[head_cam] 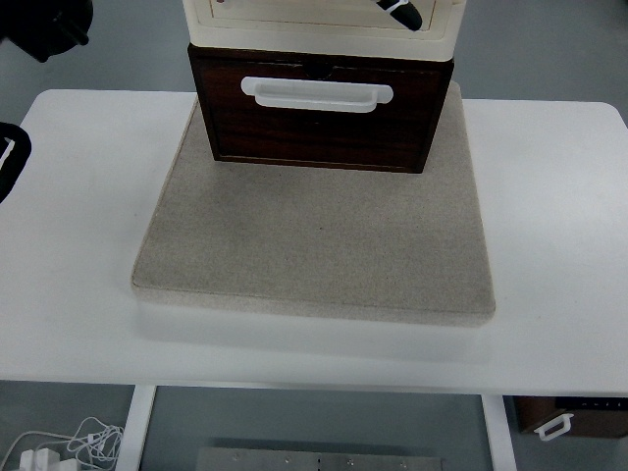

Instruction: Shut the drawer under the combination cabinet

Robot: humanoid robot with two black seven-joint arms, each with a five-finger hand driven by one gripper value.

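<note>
A dark brown wooden drawer [324, 123] with a white handle [316, 94] sits under the cream cabinet [324, 25] at the back of the mat. Its front stands slightly forward of the cabinet's face, and a thin strip of its top edge shows. Of my left hand [400, 10] only a small black and white part shows, at the picture's top edge in front of the cabinet, well above the handle and clear of the drawer. Black parts of the left arm [44, 25] show at the top left corner and the left edge.
The cabinet stands on a beige mat [314, 245] on the white table [78, 245]. A brown box [574, 417] sits on the floor at the bottom right. White cables [59, 446] lie at the bottom left.
</note>
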